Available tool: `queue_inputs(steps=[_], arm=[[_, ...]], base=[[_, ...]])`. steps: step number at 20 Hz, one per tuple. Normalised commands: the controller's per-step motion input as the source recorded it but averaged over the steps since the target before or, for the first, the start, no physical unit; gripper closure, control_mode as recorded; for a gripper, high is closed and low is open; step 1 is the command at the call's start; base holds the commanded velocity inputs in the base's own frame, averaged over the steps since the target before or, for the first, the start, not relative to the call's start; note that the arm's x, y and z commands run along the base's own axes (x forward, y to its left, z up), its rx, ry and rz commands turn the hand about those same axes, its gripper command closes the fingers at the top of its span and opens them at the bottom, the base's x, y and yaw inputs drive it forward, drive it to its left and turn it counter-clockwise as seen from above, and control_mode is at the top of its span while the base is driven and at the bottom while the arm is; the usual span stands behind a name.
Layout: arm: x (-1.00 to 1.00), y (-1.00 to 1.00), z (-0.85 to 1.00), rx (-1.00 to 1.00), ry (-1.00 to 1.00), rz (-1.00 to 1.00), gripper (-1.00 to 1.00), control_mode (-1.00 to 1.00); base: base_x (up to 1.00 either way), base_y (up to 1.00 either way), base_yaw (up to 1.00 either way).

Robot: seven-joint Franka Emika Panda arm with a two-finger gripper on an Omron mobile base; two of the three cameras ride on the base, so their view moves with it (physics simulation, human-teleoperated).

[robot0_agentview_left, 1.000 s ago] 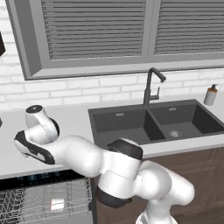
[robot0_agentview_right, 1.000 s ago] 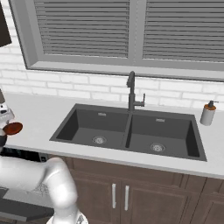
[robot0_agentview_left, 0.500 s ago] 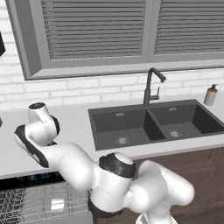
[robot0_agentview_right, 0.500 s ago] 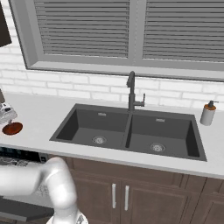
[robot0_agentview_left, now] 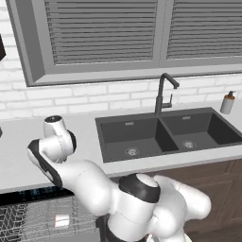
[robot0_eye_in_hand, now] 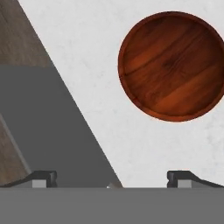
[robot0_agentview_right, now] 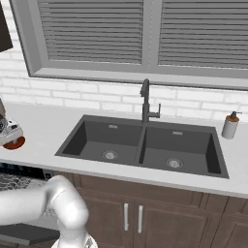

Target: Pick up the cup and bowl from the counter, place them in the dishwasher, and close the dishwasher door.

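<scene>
The reddish-brown bowl (robot0_eye_in_hand: 173, 65) rests on the light counter (robot0_eye_in_hand: 87, 52), ahead of and to the right of my open gripper (robot0_eye_in_hand: 112, 177), which holds nothing. The bowl (robot0_agentview_right: 14, 143) also peeks out at the far left edge under my hand (robot0_agentview_right: 7, 130). The dishwasher's wire rack (robot0_agentview_left: 28, 222) is pulled out below the black control strip (robot0_agentview_left: 28, 194). A small white and reddish thing in the rack looks like the cup (robot0_agentview_left: 61, 220). Beyond the counter's edge lies the dark grey dishwasher door (robot0_eye_in_hand: 43, 131).
A dark double sink (robot0_agentview_left: 160, 134) with a black faucet (robot0_agentview_left: 163, 94) is set into the counter to the right. A white soap dispenser (robot0_agentview_left: 228, 101) stands at the far right. Brown cabinet doors (robot0_agentview_right: 145, 218) run under the sink. A brick wall and window close off the back.
The arm's elbow and shoulder have shifted slightly in the left base view. The hand has stayed over the bowl at the counter's left end, and the jaws remain open.
</scene>
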Motion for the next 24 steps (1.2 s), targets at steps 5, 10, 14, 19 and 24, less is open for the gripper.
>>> queue_inputs(steps=[5,10,14,19,24], arm=[[0.00,-0.37,0.00,0.01,-0.01,-0.28,-1.00,-1.00],[-0.06,-0.25,0.00,0.18,0.00,-0.40,-1.00,-1.00],[-0.05,-0.14,0.02,0.25,0.10,-0.26,-1.00,-1.00],[0.05,0.00,0.00,0.03,0.16,-0.27,-1.00,-1.00],[0.33,0.00,0.01,-0.03,0.21,-0.46,-1.00,-1.00]], base=[[0.00,0.00,0.00],[0.00,0.00,0.00],[0.00,0.00,0.00],[0.00,0.00,0.00],[0.00,0.00,0.00]])
